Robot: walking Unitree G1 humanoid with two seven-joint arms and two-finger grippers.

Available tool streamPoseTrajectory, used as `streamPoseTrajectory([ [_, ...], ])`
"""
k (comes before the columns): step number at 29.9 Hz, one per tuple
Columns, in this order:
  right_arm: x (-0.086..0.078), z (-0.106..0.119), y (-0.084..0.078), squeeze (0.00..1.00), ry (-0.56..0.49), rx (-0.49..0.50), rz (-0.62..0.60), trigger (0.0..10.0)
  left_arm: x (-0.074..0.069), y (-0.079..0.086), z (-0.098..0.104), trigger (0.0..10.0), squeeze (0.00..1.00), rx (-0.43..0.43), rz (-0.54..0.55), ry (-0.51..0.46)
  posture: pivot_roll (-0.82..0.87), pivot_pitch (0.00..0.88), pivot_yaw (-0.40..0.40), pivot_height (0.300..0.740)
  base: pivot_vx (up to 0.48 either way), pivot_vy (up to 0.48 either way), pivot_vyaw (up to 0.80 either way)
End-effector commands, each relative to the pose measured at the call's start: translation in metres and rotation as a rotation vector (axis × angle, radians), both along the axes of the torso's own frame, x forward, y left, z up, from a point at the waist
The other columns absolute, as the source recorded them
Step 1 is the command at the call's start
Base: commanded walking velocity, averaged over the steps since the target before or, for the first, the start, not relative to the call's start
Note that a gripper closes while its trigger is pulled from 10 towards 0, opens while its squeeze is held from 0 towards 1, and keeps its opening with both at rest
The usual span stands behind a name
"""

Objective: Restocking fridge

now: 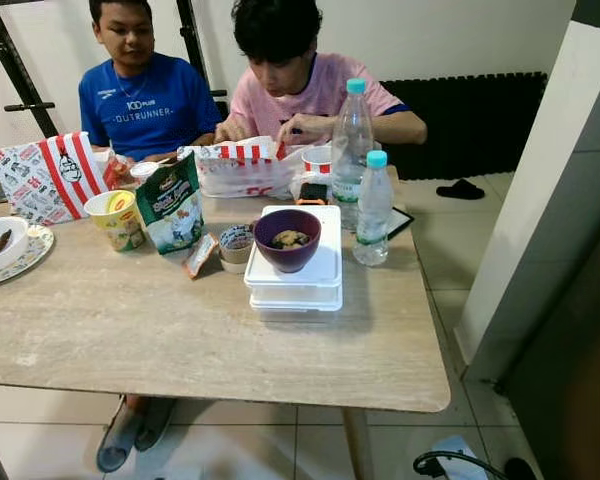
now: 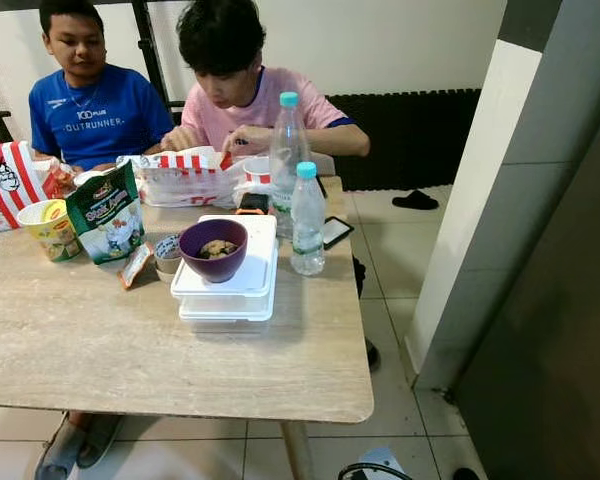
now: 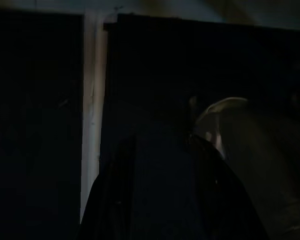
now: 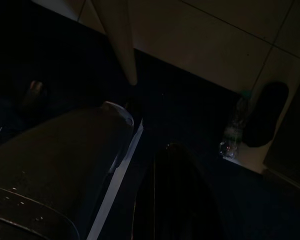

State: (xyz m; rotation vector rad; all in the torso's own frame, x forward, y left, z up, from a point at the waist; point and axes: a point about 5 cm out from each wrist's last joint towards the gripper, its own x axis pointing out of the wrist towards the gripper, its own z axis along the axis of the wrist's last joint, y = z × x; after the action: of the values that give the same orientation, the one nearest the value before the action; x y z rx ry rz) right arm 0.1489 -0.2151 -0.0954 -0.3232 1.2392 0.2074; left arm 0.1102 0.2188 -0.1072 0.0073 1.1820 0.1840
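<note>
Both arms hang, the left one moving, in the shade below the surface (image 1: 130, 340); the left hand (image 3: 160, 190) and the right hand (image 4: 155, 200) are only dark shapes, so I cannot tell if either is open or closed. From left to right on the surface stand a noodle cup (image 1: 117, 219), a green snack bag (image 1: 170, 205), a purple bowl (image 1: 287, 238) with food, resting on stacked white containers (image 1: 294, 282), then two water bottles (image 1: 372, 208). Two people (image 1: 298, 75) sit behind, eating. I think the robot should choose one item, probably the nearer bottle, come close, and lift a hand slowly, away from the people.
</note>
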Motion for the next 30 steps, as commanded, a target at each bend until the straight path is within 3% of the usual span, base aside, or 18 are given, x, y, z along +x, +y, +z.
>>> streamPoseTrajectory([
  [1, 0.001, 0.000, 0.002, 0.00, -0.003, -0.001, 0.011, 10.0, -0.002, -0.001, -0.001, 10.0, 0.00, 0.004, 0.026, 0.008, 0.01, 0.000, 0.035, 0.740, 0.000, 0.000, 0.00],
  [2, 0.001, 0.000, 0.002, 0.00, -0.003, -0.002, 0.012, 10.0, -0.004, 0.001, -0.001, 10.0, 0.00, 0.030, 0.061, 0.020, 0.01, 0.000, 0.035, 0.740, 0.000, 0.000, 0.00],
  [4, 0.001, 0.000, 0.002, 0.00, -0.003, -0.002, 0.012, 10.0, -0.011, 0.042, 0.007, 10.0, 0.00, 0.141, 0.289, 0.016, 0.01, 0.000, 0.035, 0.740, 0.000, 0.000, 0.00],
  [5, 0.001, 0.000, 0.002, 0.00, -0.003, -0.002, 0.012, 10.0, -0.011, 0.042, 0.007, 10.0, 0.00, 0.141, 0.289, 0.016, 0.01, 0.000, 0.035, 0.740, 0.000, 0.000, 0.00],
  [7, 0.001, 0.000, 0.002, 0.00, -0.003, -0.003, 0.010, 10.0, -0.024, 0.077, 0.017, 10.0, 0.00, 0.217, 0.547, -0.017, 0.01, 0.000, 0.035, 0.740, 0.000, 0.000, 0.00],
  [8, 0.001, 0.000, 0.002, 0.00, -0.003, -0.003, 0.010, 10.0, -0.024, 0.077, 0.017, 10.0, 0.00, 0.217, 0.547, -0.017, 0.01, 0.000, 0.035, 0.740, 0.000, 0.000, 0.00],
  [10, 0.001, 0.000, 0.001, 0.00, -0.003, -0.003, 0.010, 10.0, -0.033, 0.103, 0.028, 10.0, 0.00, 0.274, 0.763, -0.071, 0.01, 0.000, 0.035, 0.740, 0.000, 0.000, 0.00],
  [11, 0.001, 0.000, 0.001, 0.00, -0.003, -0.003, 0.010, 10.0, -0.033, 0.103, 0.028, 10.0, 0.00, 0.274, 0.763, -0.071, 0.01, 0.000, 0.035, 0.740, 0.000, 0.000, 0.00],
  [14, 0.001, 0.000, 0.001, 0.00, -0.003, -0.004, 0.008, 10.0, -0.034, 0.142, 0.051, 10.0, 0.00, 0.353, 1.012, -0.202, 0.01, 0.000, 0.037, 0.740, 0.000, 0.000, 0.00],
  [17, 0.001, 0.000, 0.001, 0.00, -0.004, -0.004, 0.006, 10.0, -0.027, 0.172, 0.075, 10.0, 0.00, 0.415, 1.159, -0.348, 0.01, 0.000, 0.037, 0.740, 0.000, 0.000, 0.00],
  [18, 0.001, 0.000, 0.001, 0.00, -0.004, -0.004, 0.006, 10.0, -0.027, 0.172, 0.075, 10.0, 0.00, 0.415, 1.159, -0.348, 0.01, 0.000, 0.037, 0.740, 0.000, 0.000, 0.00],
  [20, 0.001, 0.000, 0.001, 0.00, -0.004, -0.005, 0.006, 10.0, -0.021, 0.190, 0.092, 10.0, 0.00, 0.444, 1.208, -0.430, 0.01, 0.000, 0.037, 0.740, 0.000, 0.000, 0.00],
  [22, 0.002, 0.000, 0.001, 0.00, -0.005, -0.005, 0.006, 10.0, -0.008, 0.206, 0.112, 10.0, 0.00, 0.486, 1.171, -0.502, 0.01, 0.000, 0.037, 0.740, 0.000, 0.000, 0.00],
  [23, 0.002, 0.000, 0.001, 0.00, -0.005, -0.005, 0.006, 10.0, -0.008, 0.206, 0.112, 10.0, 0.00, 0.486, 1.171, -0.502, 0.01, 0.000, 0.037, 0.740, 0.000, 0.000, 0.00],
  [25, 0.002, 0.000, 0.001, 0.00, -0.005, -0.007, 0.005, 10.0, 0.021, 0.227, 0.150, 10.0, 0.00, 0.553, 1.147, -0.680, 0.01, 0.000, 0.037, 0.740, 0.000, 0.000, 0.00],
  [28, 0.002, 0.000, 0.001, 0.00, -0.005, -0.008, 0.005, 10.0, 0.039, 0.238, 0.179, 10.0, 0.00, 0.592, 1.131, -0.808, 0.01, 0.000, 0.037, 0.740, 0.000, 0.000, 0.00],
  [29, 0.002, 0.000, 0.001, 0.00, -0.005, -0.007, 0.004, 10.0, 0.062, 0.244, 0.209, 10.0, 0.00, 0.641, 1.050, -0.916, 0.01, 0.000, 0.043, 0.740, 0.000, 0.000, 0.00],
  [30, 0.002, 0.000, 0.001, 0.00, -0.005, -0.007, 0.004, 10.0, 0.062, 0.244, 0.209, 10.0, 0.00, 0.641, 1.050, -0.916, 0.01, 0.000, 0.043, 0.740, 0.000, 0.000, 0.00],
])
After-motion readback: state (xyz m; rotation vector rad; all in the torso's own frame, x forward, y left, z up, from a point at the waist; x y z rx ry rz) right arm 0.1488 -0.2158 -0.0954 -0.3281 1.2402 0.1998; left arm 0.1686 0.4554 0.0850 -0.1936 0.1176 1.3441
